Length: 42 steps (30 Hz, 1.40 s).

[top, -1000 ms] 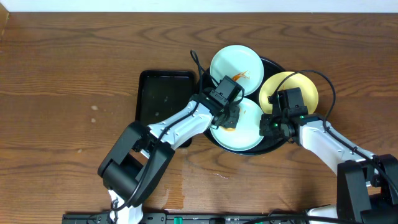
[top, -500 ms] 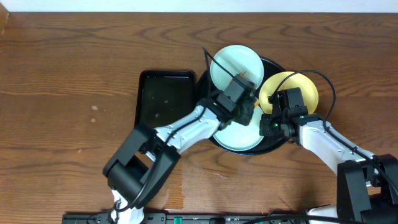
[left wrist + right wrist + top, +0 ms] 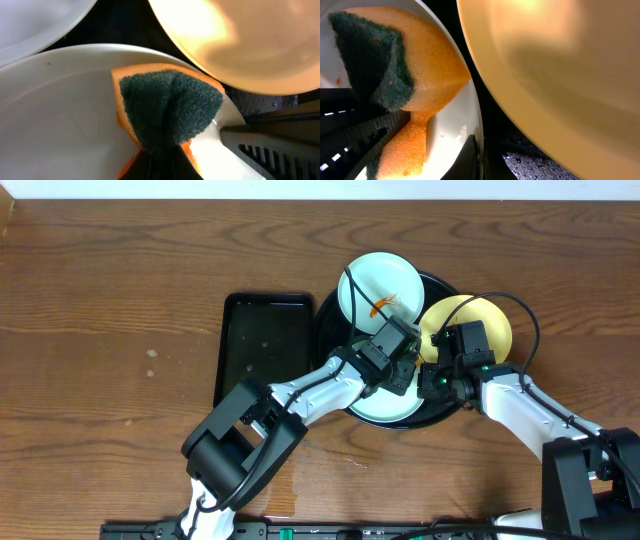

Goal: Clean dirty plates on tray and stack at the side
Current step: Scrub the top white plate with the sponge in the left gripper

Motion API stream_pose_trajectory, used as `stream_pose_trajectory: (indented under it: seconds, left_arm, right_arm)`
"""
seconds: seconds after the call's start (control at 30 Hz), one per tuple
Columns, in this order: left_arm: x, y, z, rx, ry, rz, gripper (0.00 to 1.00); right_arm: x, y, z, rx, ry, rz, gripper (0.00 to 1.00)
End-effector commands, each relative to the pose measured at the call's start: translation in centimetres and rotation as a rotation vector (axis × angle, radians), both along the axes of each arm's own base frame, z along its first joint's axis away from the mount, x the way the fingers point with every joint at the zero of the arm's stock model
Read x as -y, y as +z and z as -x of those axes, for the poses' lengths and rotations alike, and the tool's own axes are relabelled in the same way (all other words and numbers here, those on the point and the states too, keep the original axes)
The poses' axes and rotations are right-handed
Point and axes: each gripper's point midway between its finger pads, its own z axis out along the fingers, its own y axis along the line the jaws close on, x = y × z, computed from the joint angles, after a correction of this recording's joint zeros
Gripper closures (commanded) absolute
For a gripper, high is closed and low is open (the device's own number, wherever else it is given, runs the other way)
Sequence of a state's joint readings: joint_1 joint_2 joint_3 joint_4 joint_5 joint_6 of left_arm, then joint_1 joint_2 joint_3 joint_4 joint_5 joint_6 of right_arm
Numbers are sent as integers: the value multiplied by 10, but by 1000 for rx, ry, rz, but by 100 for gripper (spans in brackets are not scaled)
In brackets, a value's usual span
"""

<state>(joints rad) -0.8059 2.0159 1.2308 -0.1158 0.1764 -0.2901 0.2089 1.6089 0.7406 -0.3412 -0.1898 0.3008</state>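
Observation:
The round black tray (image 3: 330, 330) holds three plates. A mint-white plate (image 3: 375, 280) with an orange smear lies at the back, and a pale yellow plate (image 3: 482, 320) at the right. A second mint-white plate (image 3: 385, 406) lies at the front. My left gripper (image 3: 403, 368) is shut on an orange sponge with a green scouring face (image 3: 167, 107). It presses the sponge onto the front plate (image 3: 60, 115) near its right rim. My right gripper (image 3: 431, 381) is shut on that plate's right rim (image 3: 468, 107); its jaws (image 3: 479, 155) pinch the edge beside the yellow plate (image 3: 560, 60).
A smaller rectangular black tray (image 3: 262, 345) lies left of the round tray on the wooden table (image 3: 110, 330). The two grippers are almost touching over the front plate. Wet specks show on the tray floor (image 3: 530, 160).
My left gripper has swept the sponge from the front plate's left part, up toward the back plate, then down to its right rim. The right gripper has stayed on the rim.

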Motion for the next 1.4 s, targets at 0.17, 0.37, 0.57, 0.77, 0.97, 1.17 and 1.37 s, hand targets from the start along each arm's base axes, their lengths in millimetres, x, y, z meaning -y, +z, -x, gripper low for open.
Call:
stream_pose_trajectory:
  seconds: [0.17,0.37,0.57,0.77,0.97,1.17,1.37]
  left_arm:
    - [-35,-28,3,-82,38,-100,92]
    - [-65,-34,-6,-137,113,-136,92]
    - [-98,-41,-8,-225,203,-177,93]
    - [-83,-36,17,-393,139,-52,92]
    - [-64,-28,37,-528,173,38,93]
    - [-53,-20,46,-601,164,100,93]
    - [-52,-19,47,-610,159,110,93]
  right_arm:
    - [9,-14,12,-42,8,64,99]
    - [9,-14,12,-42,8,64,99]
    - [9,-14,12,-42,8,64,99]
    - [9,-14,12,-42,8,64,99]
    - [9,-14,12,-41,8,64,99]
    - [9,-14,12,-42,8,64,99]
    - [9,-14,12,-42,8,64,99]
